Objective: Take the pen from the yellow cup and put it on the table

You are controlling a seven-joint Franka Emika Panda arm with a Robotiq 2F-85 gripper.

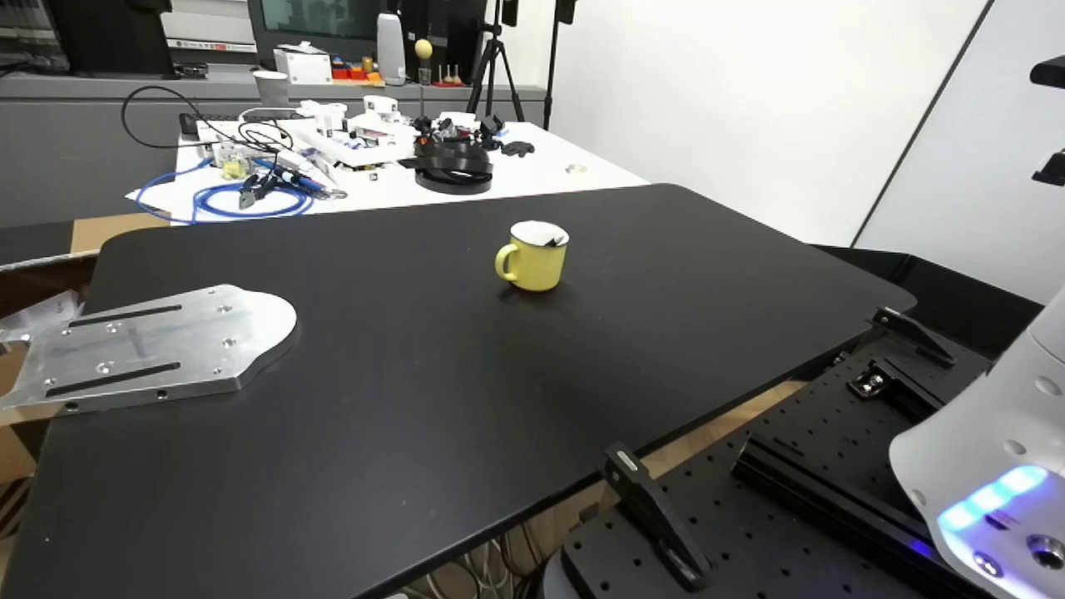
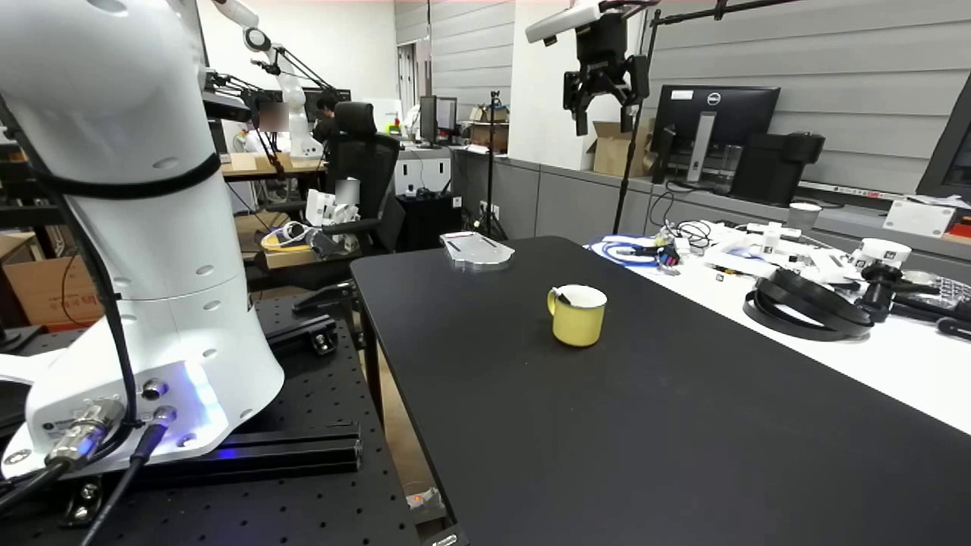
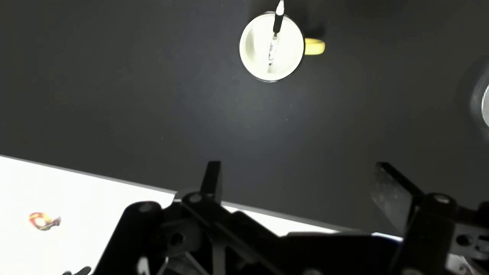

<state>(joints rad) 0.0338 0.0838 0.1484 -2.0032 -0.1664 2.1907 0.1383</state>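
The yellow cup [image 1: 537,262] stands upright on the black table [image 1: 416,416]. It also shows in an exterior view [image 2: 579,322] and from above in the wrist view [image 3: 252,57]. A pen [image 3: 276,30] leans inside the cup, its white tip past the rim in the wrist view. Only its dark upper part shows in the exterior views [image 1: 554,242] [image 2: 561,296]. My gripper [image 2: 605,127] hangs high above the table, pointing down, well apart from the cup. In the wrist view the gripper's fingers [image 3: 298,164] are wide apart with nothing between them.
A silver metal plate [image 1: 166,341] lies at one table edge, also visible in an exterior view [image 2: 476,249]. A cluttered white table [image 1: 574,179] adjoins the black one, with black rings [image 1: 453,170] and blue cable [image 1: 250,212]. The robot base [image 2: 174,364] stands beside the table.
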